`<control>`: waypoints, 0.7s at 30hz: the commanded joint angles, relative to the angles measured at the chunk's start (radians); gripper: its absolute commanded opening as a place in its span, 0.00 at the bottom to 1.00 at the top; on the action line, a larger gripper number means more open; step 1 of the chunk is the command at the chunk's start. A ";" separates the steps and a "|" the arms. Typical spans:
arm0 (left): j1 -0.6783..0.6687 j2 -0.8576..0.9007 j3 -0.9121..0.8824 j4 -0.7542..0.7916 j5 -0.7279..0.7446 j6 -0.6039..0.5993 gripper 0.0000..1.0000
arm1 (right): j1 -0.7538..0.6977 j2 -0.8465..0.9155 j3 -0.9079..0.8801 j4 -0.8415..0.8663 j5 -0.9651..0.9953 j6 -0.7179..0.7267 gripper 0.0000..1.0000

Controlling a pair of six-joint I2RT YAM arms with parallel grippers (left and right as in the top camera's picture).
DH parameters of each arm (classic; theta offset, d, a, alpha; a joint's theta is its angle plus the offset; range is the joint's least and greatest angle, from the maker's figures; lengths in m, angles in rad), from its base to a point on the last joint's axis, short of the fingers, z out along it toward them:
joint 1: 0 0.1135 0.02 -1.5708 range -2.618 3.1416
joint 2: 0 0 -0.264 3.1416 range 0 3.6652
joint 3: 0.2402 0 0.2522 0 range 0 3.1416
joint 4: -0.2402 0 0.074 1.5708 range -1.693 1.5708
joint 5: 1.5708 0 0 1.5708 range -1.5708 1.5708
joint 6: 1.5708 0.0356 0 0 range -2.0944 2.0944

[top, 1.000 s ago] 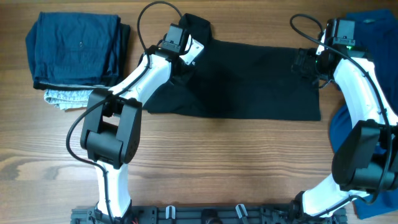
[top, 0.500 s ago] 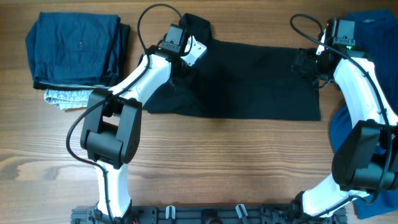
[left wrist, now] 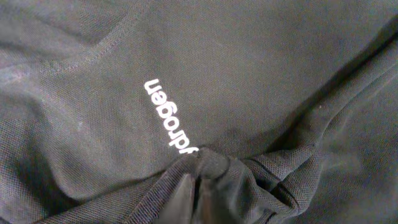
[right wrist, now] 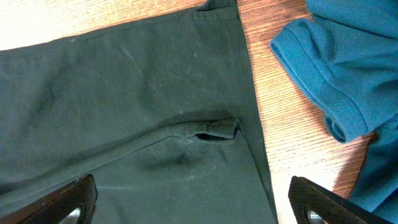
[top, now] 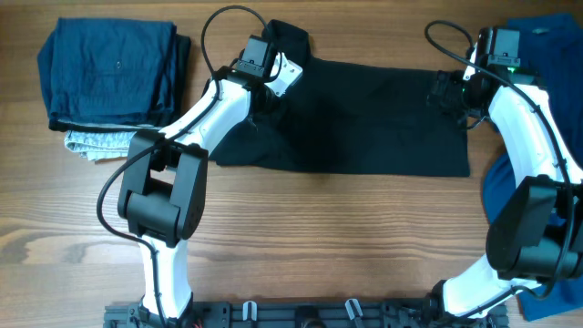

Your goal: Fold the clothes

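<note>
The black polo shirt lies flat across the far middle of the table, folded into a long band. My left gripper is at its left end, shut on a bunched fold of the fabric just below the white chest lettering. My right gripper is wide open above the shirt's right end, its fingertips spread over the hem and side slit. The bright blue shirt lies crumpled at the right edge, its sleeve cuff beside the black shirt.
A folded dark blue garment is stacked on a light grey one at the far left. Bare wooden tabletop fills the near half. A black rail runs along the near edge.
</note>
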 commanded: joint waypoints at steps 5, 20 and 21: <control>0.001 0.005 0.012 0.024 0.018 0.007 0.06 | -0.001 -0.007 0.009 0.002 0.018 0.011 1.00; 0.002 0.061 0.011 -0.105 0.018 0.029 0.22 | -0.001 -0.007 0.009 0.002 0.018 0.011 0.99; 0.002 0.061 0.012 -0.105 0.015 0.029 0.22 | -0.001 -0.007 0.009 0.002 0.018 0.011 0.99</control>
